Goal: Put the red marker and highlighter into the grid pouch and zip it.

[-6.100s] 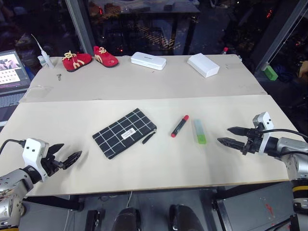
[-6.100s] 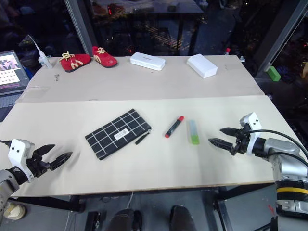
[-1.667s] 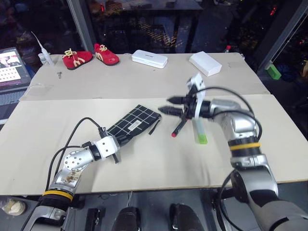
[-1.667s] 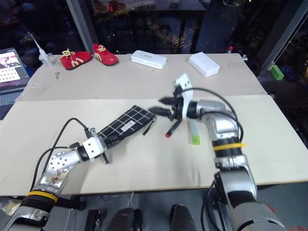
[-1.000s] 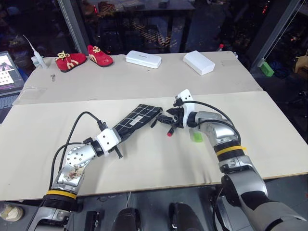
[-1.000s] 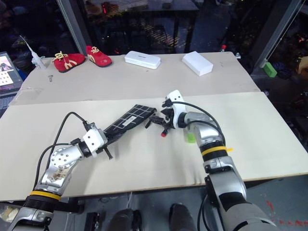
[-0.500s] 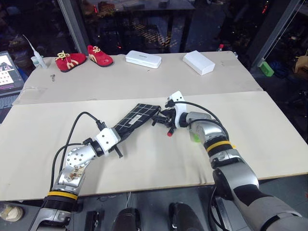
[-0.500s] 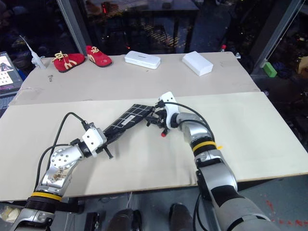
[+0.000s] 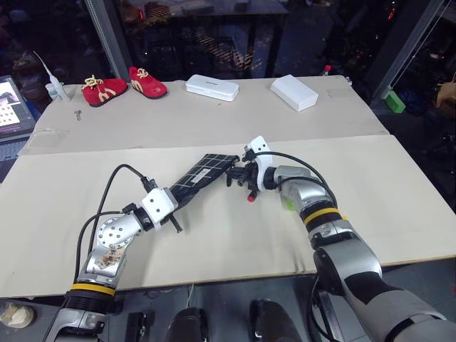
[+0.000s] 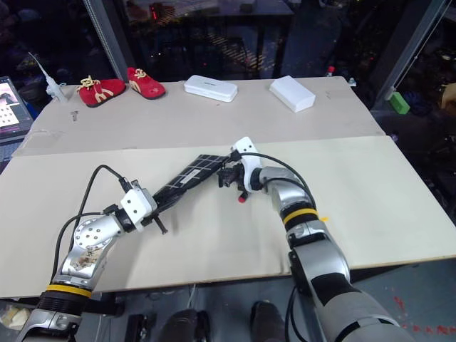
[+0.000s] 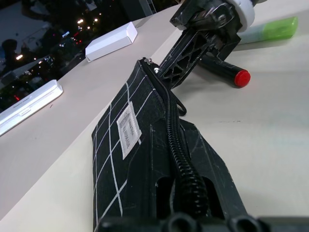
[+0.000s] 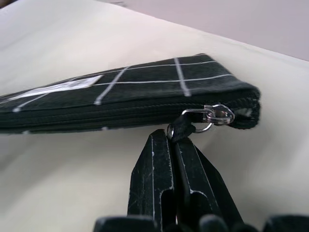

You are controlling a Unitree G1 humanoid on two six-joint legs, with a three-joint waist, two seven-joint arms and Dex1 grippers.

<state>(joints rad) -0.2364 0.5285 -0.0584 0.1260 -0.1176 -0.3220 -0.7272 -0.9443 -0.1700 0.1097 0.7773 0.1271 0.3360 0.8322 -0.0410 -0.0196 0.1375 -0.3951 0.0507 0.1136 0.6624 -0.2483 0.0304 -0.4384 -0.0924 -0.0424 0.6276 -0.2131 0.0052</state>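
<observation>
The grid pouch (image 9: 201,174) hangs edge-up just above the table, held at both ends. My left gripper (image 9: 174,203) is shut on its near end. My right gripper (image 12: 174,141) is shut on the dark zipper pull strap (image 12: 179,131), and the zipper slider sits at the pouch's far end. The red marker (image 11: 226,71) lies on the table right behind that gripper, partly hidden by it in the eye views, with its red end (image 9: 250,198) showing. The light-green highlighter (image 11: 270,30) lies to the right of the marker, mostly covered by my right forearm in the eye views.
On the far half of the table stand two red shoes (image 9: 125,84) and two white boxes (image 9: 211,87) (image 9: 293,92). A laptop (image 9: 10,107) sits at the left edge. A green block (image 9: 395,102) lies off the table's right side.
My right gripper has gone from open to shut on the zipper pull strap and shifted slightly left. The left gripper has shut on the pouch and lifted it.
</observation>
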